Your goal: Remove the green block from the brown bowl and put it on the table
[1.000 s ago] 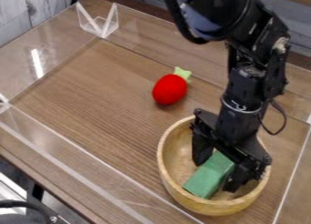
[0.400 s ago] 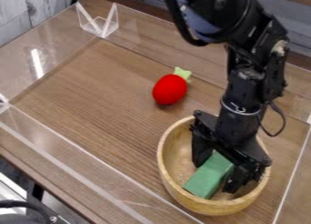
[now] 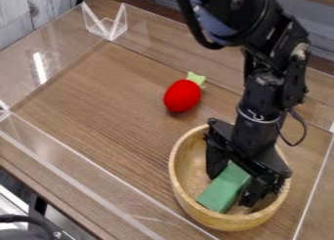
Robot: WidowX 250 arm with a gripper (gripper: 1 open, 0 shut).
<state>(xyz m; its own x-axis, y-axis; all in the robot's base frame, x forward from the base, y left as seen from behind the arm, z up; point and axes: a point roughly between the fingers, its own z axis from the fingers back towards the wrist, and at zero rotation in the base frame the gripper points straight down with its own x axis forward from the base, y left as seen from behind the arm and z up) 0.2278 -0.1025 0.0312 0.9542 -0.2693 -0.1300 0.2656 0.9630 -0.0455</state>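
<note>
Dark wood-grain surface [image 3: 104, 98] with clear low walls. Brown bowl [image 3: 189, 190] holds the green block [image 3: 226, 190] — long axis running lower-left to upper-right. Gripper [image 3: 245, 178] points down into the bowl — jaws apart, straddling the block's upper end.

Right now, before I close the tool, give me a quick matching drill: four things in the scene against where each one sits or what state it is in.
Things:
1. green block
2. brown bowl
3. red fruit
4. tool

Places or states:
A. lying on the bare table, outside the bowl
B. open, lowered into the bowl with a finger on each side of the block
C. lying inside the bowl
D. sitting at the near right of the table

Pairs: 1-C, 2-D, 3-A, 4-B
</note>
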